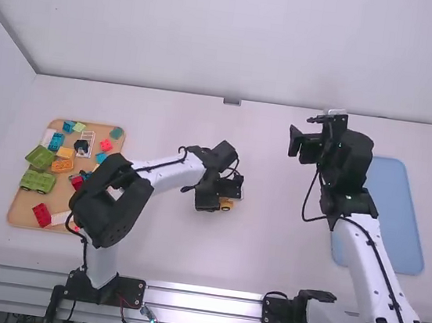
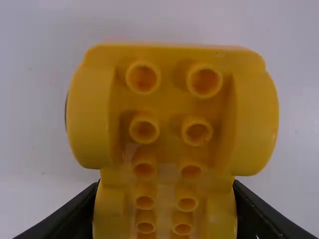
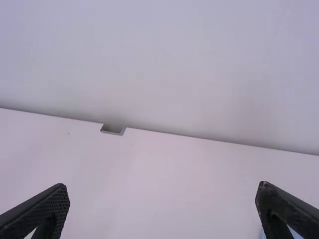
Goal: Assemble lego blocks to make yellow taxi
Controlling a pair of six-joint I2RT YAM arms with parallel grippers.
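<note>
Left wrist view: end effector [image 1: 224,201] clasps yellow block [image 2: 172,107] (hollow side showing).

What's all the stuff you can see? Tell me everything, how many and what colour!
Toy piece: one, yellow, in left grip
Chunky pieces: two, green, wooden tray
Red blocks: several, red, same tray
Orange blocks: two, orange, same tray
Blue blocks: several, blue, same tray
Lattice piece: one, white, same tray
Wooden tray: one, tan, table's left
Plastic tray: one, blue, table's right
Table: one, white, underneath
Arms: two, white and black, left and right
Left gripper: one, black, table's middle
Right gripper: one, black, open, above table
</note>
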